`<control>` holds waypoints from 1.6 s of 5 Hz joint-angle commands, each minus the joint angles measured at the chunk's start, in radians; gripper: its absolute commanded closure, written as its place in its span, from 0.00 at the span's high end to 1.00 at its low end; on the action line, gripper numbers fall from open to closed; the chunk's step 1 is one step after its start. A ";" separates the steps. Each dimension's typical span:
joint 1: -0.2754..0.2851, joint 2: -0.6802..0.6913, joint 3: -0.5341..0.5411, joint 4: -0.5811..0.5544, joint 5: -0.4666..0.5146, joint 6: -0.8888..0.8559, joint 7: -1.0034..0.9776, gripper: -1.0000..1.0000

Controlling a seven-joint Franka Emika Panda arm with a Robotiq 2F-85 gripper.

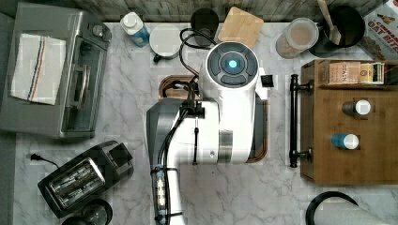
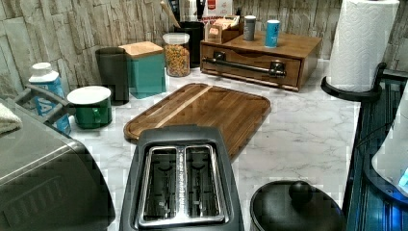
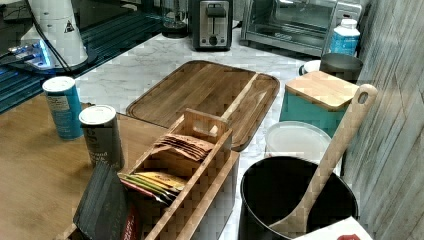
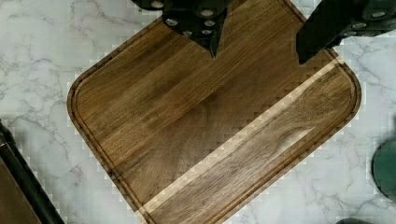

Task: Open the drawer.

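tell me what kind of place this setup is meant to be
Most likely a kitchen counter, perhaps a mock one: a marble-look worktop with a toaster, a toaster oven and a wooden cutting board.

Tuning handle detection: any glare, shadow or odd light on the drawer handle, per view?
Top view: drawer handle evenly lit, dark against the pale marble countertop, no glare. Left view: thin highlight along the bar; blue glow at the left view's right edge. Wrist view: claw silhouetted dark over the cutting board.

I get even, soft overhead light; blocky compression smears edges, with mild glare on the marble counter.
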 commanded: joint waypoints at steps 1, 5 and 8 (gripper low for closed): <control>-0.001 0.000 0.001 0.000 0.006 0.000 0.000 1.00; -0.118 -0.106 -0.127 -0.279 -0.101 0.287 -0.592 1.00; -0.160 -0.016 -0.192 -0.238 -0.177 0.439 -0.820 1.00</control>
